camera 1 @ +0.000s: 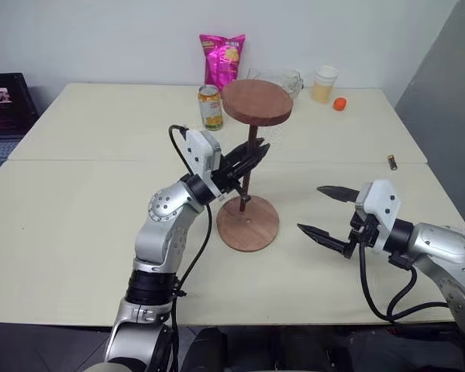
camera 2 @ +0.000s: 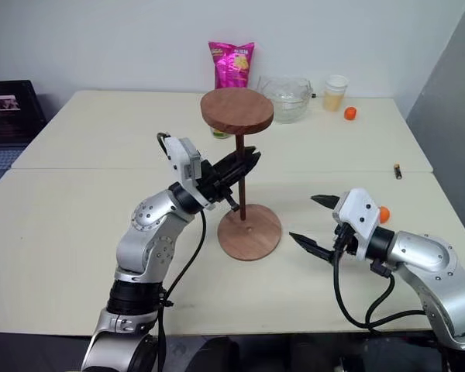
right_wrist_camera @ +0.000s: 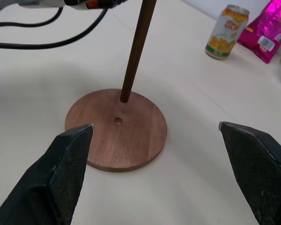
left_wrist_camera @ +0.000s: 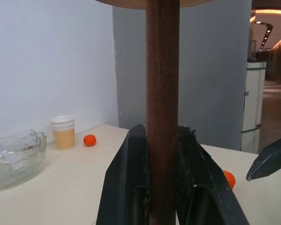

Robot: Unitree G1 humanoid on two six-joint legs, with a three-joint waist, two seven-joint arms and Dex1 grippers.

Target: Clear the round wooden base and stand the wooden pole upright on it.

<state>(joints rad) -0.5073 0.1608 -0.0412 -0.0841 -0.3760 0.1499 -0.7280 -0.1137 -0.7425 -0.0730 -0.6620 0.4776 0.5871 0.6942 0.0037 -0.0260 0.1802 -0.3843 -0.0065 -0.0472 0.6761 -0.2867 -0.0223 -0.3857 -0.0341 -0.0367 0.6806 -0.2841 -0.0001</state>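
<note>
Wooden pole (camera 1: 248,167) held just above round wooden base (camera 1: 248,223) — left gripper (camera 1: 257,155) pinching it, right gripper (camera 1: 327,211) hovering spread.

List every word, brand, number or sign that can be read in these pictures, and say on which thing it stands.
No text can be read with certainty.
Pink snack bag: print on the front, too blurred to read.
Drink can: orange fruit picture and lettering, too small to read.
Paper cup: no print visible.
Glass bowl, round wooden base and wooden pole: no markings.
</note>
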